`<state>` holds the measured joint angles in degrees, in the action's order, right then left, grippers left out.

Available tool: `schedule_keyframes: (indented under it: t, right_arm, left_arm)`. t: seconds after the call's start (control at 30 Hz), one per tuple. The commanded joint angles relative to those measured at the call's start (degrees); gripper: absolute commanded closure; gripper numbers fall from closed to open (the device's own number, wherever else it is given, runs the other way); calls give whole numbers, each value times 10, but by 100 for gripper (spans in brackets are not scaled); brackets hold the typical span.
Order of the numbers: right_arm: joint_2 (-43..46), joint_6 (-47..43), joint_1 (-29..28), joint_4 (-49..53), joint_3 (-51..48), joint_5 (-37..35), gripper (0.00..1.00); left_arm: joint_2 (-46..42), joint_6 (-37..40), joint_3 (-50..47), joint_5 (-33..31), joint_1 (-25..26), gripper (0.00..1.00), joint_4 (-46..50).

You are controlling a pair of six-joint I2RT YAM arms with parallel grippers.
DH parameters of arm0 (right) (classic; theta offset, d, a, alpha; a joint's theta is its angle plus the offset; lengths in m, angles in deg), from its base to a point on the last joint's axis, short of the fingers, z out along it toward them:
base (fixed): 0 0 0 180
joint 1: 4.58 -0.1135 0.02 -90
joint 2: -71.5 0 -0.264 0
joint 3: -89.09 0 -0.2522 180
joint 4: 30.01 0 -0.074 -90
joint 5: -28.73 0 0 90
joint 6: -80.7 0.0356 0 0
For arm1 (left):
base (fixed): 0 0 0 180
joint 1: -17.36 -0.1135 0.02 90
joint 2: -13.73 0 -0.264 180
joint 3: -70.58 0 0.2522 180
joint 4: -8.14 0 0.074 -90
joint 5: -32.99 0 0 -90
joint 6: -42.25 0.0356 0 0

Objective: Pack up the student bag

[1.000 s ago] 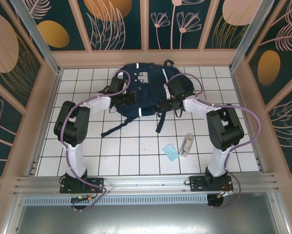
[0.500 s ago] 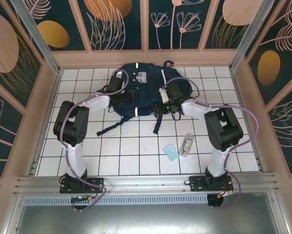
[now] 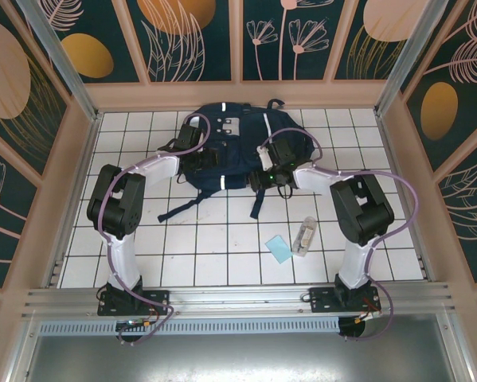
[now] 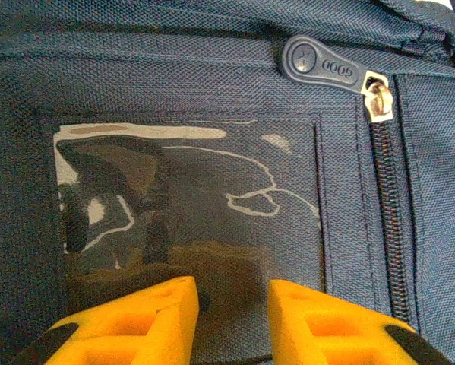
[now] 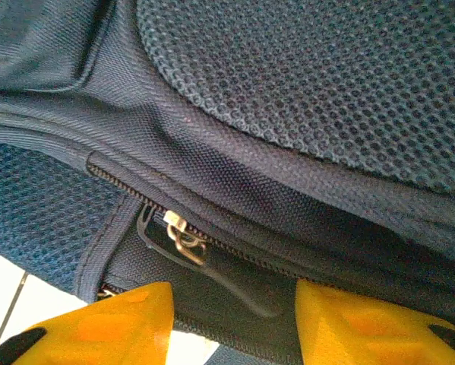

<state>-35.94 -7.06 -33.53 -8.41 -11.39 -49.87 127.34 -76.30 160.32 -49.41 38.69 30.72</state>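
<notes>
I have both arms reaching forward from their bases, elbows pushed out to the sides and forearms angling in toward the student bag (image 3: 226, 135). The left fingers (image 3: 201, 156) sit over its left half. The right fingers (image 3: 264, 173) are at its near right corner.

The bag lies flat on the far middle of the worktop (image 3: 222, 239). Its long axis runs from left to right, with the carry loop at the far edge and the straps (image 3: 178, 212) trailing back toward the bases.

On my left wrist camera the left fingers (image 4: 231, 296) stand partly apart with nothing between them. A clear window pocket (image 4: 189, 198) lies just ahead of the tips, and a zip pull (image 4: 322, 65) is farther ahead and to their right.

On the right wrist camera the right fingers (image 5: 233, 304) are spread wider and grip nothing. A metal zip slider (image 5: 183, 234) with its cord loop lies just ahead of the gap, nearer the finger on the left of that view.
</notes>
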Motion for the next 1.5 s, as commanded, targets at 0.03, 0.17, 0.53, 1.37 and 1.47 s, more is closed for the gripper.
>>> schedule_keyframes:
  t: [0.03, 0.17, 0.53, 1.37, 1.47]
  right_arm:
    - [-36, -2, -2, -15, 28, -22, 60]
    - [-45, -4, -7, -22, 26, -30, 73]
    - [22, -15, 17, 59, 25, -33, 100]
    - [138, 54, 32, 110, -51, -12, 100]
    - [135, 59, 36, 104, -30, -23, 92]
  left_arm:
    - [-6, 8, -7, -17, -4, 68, 60]
    - [-7, 11, -5, -24, -3, 68, 65]
    - [11, 16, -42, -46, -38, 69, 41]
    - [118, 64, 198, -71, -87, 66, 131]
    - [89, 58, 173, -67, -87, 60, 132]
